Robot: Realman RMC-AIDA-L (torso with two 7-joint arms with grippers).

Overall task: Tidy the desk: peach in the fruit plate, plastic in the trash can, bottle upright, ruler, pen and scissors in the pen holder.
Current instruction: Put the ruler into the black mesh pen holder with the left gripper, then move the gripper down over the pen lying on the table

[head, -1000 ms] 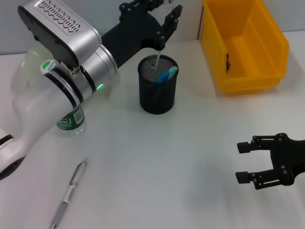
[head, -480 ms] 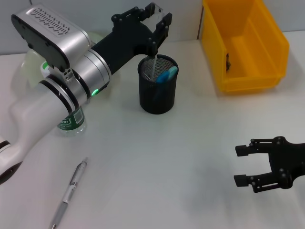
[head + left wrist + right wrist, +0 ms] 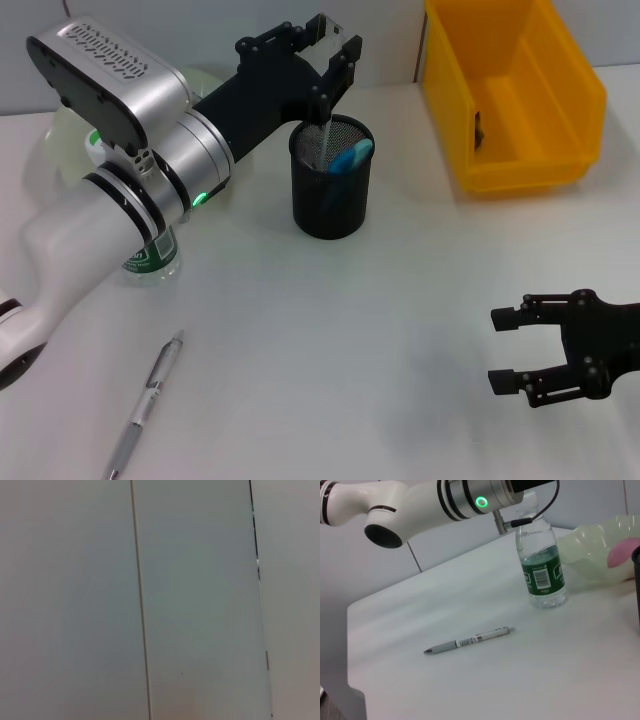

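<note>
My left gripper [image 3: 316, 68] hangs over the black mesh pen holder [image 3: 331, 200], shut on a clear ruler [image 3: 324, 132] whose lower end stands inside the holder. Blue scissors handles [image 3: 350, 158] poke out of the same holder. A grey pen [image 3: 146, 404] lies on the table at the near left, also the pen [image 3: 467, 641] in the right wrist view. The bottle [image 3: 540, 565] stands upright beside the pale fruit plate [image 3: 592, 547], which holds the pink peach [image 3: 626, 550]. My right gripper [image 3: 504, 349] hovers open at the near right, holding nothing. The left wrist view shows only wall panels.
The yellow trash can [image 3: 515, 160] stands at the far right with a small dark item inside, not identifiable. My left arm [image 3: 130, 180] spans the left side above the bottle [image 3: 150, 255] and the plate [image 3: 62, 135]. Bare table lies between the pen holder and my right gripper.
My left gripper has swung a little to the left above the pen holder, with the ruler's lower end staying inside. The right gripper has drifted slightly nearer and to the left.
</note>
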